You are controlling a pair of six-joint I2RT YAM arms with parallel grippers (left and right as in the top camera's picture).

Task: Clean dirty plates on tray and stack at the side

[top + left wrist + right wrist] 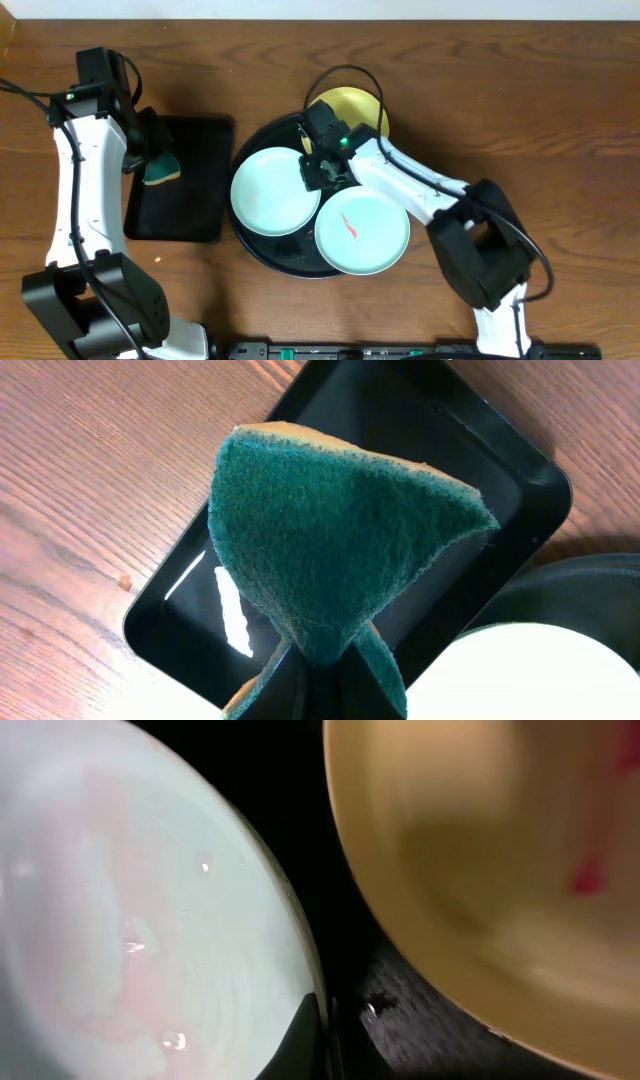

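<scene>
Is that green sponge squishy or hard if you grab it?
Probably squishy: the sponge folds into a pinched cone where the left jaws squeeze it. Likely light too, since it sticks out over the small black tray without drooping. Its fuzzy green face looks grippy, not slippery.

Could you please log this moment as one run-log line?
left claw: shut on green sponge over rectangular tray | right claw: at rim of left mint plate, grip unclear | round tray: holds three plates | stack: none
</scene>
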